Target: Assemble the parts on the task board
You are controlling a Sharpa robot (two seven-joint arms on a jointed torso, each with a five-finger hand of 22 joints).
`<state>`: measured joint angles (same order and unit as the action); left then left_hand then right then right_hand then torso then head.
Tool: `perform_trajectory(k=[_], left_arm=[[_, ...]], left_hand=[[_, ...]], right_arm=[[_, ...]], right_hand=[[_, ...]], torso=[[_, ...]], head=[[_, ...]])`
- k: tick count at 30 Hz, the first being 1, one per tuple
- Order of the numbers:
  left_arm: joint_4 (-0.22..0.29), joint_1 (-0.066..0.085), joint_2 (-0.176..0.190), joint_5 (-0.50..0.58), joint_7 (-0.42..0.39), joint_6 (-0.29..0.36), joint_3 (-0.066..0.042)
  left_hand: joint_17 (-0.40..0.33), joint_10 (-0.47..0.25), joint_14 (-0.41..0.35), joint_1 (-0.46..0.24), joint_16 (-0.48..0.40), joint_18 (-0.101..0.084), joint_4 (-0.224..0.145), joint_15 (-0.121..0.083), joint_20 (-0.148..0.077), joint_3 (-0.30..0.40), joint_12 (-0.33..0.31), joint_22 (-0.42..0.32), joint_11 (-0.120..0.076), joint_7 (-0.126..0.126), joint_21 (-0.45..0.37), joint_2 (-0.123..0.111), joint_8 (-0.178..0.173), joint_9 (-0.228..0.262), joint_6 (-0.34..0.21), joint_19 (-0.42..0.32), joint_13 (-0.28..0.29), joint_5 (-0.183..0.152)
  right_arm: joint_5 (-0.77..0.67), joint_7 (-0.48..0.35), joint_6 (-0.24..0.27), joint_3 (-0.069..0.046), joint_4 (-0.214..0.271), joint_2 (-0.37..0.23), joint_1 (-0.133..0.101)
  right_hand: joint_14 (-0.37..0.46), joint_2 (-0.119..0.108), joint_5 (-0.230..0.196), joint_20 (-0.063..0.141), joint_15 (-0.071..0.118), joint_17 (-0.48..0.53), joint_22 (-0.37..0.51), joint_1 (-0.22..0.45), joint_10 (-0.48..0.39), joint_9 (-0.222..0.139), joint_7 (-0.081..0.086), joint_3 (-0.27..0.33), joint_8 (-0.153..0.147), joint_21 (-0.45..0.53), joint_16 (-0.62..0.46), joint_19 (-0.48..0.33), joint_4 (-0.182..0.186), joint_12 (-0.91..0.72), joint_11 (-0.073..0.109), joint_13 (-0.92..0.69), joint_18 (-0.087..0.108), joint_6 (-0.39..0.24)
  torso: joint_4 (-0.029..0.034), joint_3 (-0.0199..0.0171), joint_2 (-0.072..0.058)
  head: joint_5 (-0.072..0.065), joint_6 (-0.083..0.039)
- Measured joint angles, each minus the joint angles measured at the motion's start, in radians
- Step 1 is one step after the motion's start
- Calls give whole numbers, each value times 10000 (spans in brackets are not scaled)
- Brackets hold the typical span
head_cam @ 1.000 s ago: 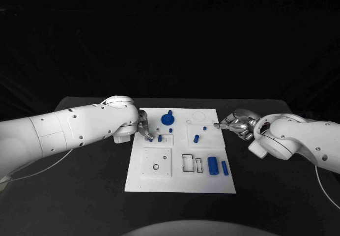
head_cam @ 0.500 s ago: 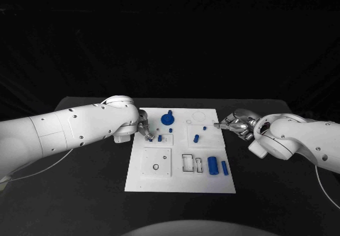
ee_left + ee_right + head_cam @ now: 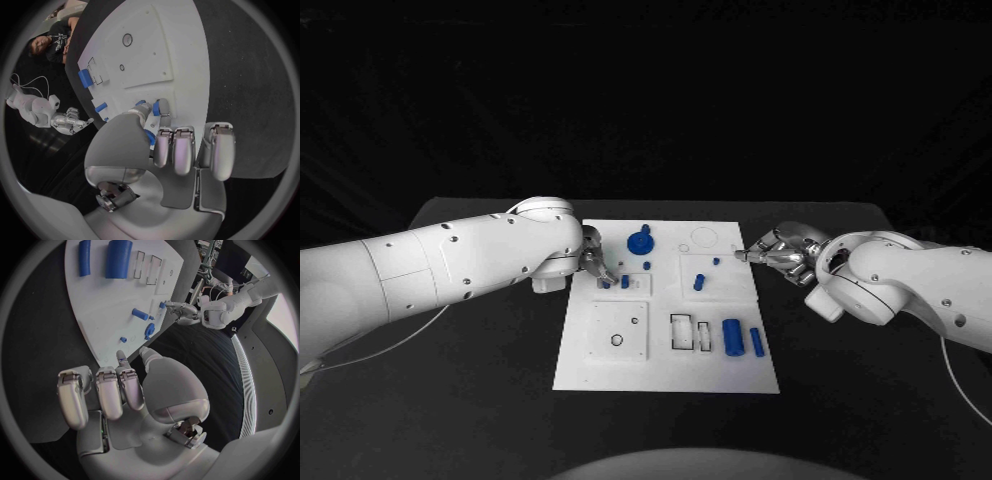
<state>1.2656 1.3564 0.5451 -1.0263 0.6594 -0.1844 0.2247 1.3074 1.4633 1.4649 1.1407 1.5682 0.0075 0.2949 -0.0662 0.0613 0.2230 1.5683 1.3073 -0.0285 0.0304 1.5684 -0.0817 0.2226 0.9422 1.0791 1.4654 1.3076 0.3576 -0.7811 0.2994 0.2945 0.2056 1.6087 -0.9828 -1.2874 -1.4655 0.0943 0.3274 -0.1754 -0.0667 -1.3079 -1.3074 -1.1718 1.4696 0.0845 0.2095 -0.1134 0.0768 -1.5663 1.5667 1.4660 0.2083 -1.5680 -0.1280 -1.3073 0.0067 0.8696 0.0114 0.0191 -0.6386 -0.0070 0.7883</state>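
Little change over the last second: left hand [image 3: 597, 268] still at the left edge of the task board [image 3: 668, 370], fingertips shifted slightly toward the small blue part [image 3: 625, 282] beside them. Fingers curled in the left wrist view, a blue piece [image 3: 155, 108] at the tips; grip or mere contact cannot be told. Right hand [image 3: 782, 252] unmoved at the board's right edge, fingers curled, nothing visibly held. Remaining parts lying on the board on the desk [image 3: 488, 400]. Judged: fine positioning under way, seating not yet confirmed.
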Motion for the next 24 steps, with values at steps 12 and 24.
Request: perform_trajectory(k=[12,24], left_arm=[[8,0,18,-2,61,-29,0],[44,-1,92,-39,131,-21,0]], left_hand=[[-1,0,0,-466,0,0,-36,0,0,-621,0,0,0,35,0,25,-7,-103,35,0,0,26],[-1,0,0,-927,0,0,2,0,-1,-1266,0,0,0,33,0,-19,-6,-131,107,0,-1,160]], right_arm=[[0,4,-12,0,-1,-15,0],[0,11,-26,0,-1,-16,0]], right_hand=[[4,0,0,0,4,1,1,0,0,-1,0,0,0,0,0,0,0,0,0,0,-1,0],[5,0,0,0,5,3,-7,0,0,-2,0,0,0,0,0,0,0,0,0,0,0,1]], torso=[[4,0,-1],[8,0,4]], head=[[-2,17],[-42,24]])
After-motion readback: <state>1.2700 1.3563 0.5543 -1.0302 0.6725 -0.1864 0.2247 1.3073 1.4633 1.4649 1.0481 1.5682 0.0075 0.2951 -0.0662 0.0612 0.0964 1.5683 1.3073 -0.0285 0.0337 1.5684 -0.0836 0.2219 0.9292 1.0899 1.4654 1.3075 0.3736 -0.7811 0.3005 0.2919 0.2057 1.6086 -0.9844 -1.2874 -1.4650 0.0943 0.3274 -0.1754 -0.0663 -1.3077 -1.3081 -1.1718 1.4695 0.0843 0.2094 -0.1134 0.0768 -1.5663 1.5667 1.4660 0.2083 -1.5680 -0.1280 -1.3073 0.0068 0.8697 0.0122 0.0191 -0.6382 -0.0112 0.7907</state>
